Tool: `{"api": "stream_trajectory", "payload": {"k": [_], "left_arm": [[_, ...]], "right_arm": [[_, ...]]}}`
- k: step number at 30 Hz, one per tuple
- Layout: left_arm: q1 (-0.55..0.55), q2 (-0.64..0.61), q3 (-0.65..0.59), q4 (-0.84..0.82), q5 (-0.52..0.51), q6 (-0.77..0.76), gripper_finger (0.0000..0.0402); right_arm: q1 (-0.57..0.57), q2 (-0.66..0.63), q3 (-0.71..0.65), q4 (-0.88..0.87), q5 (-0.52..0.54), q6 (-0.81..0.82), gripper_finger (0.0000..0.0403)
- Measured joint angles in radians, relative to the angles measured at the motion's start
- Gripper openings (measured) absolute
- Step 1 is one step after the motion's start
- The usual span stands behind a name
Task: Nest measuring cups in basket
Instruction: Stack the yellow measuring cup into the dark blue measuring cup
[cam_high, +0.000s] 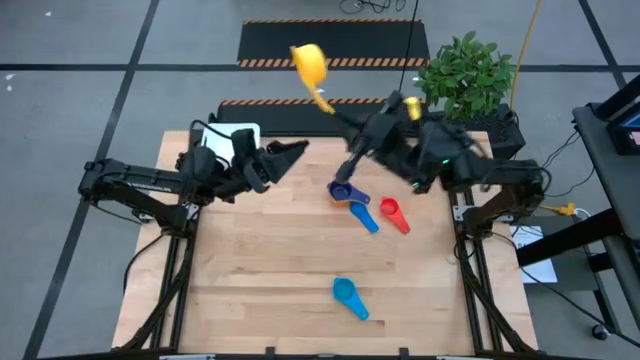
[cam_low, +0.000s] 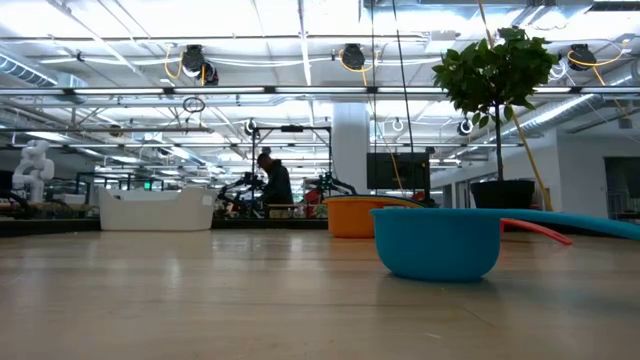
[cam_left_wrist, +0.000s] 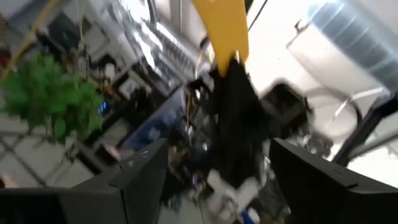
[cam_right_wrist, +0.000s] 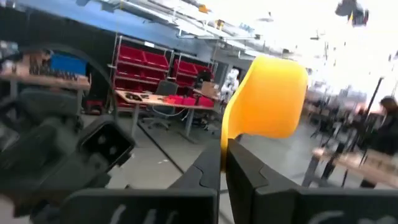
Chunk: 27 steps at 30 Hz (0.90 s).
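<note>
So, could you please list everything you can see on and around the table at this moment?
yellow measuring cup: one, yellow, raised off the table past its far edge, handle pinched in the right pincer
stacked measuring cups: dark blue in orange, table centre, handles pointing different ways
red measuring cup: one, red, just right of the stack
light blue measuring cup: one, light blue, near edge of the table
basket: one, white, far left of the table, partly under the left arm
potted plant: one, green, beyond the far right corner
person: one, far off in the room
left pincer: open, empty, near the basket
right pincer: shut on the yellow cup's handle
</note>
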<state>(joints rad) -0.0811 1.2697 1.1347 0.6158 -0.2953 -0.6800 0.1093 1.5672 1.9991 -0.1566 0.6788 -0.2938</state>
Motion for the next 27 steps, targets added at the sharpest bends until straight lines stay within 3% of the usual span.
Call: {"api": "stream_trajectory", "payload": {"k": [4, 10, 22, 27], "left_arm": [[0.0, 0.0, 0.0, -0.064, 0.057, -0.046, 0.0293], [-0.005, 0.0, 0.0, -0.167, 0.089, -0.093, 0.0294], [-0.006, -0.001, 0.001, -0.262, 0.086, -0.059, 0.0294], [-0.015, -0.001, 0.001, -0.265, 0.085, -0.06, 0.0294]], "right_arm": [[-0.027, -0.072, 0.0, -0.113, -0.005, 0.143, 0.0], [-0.08, -0.157, 0.0, -0.197, -0.139, 0.277, 0.0], [-0.209, -0.313, 0.0, -0.309, -0.624, 0.463, 0.0], [-0.246, -0.36, -0.01, -0.373, -0.751, 0.525, 0.0]]}}
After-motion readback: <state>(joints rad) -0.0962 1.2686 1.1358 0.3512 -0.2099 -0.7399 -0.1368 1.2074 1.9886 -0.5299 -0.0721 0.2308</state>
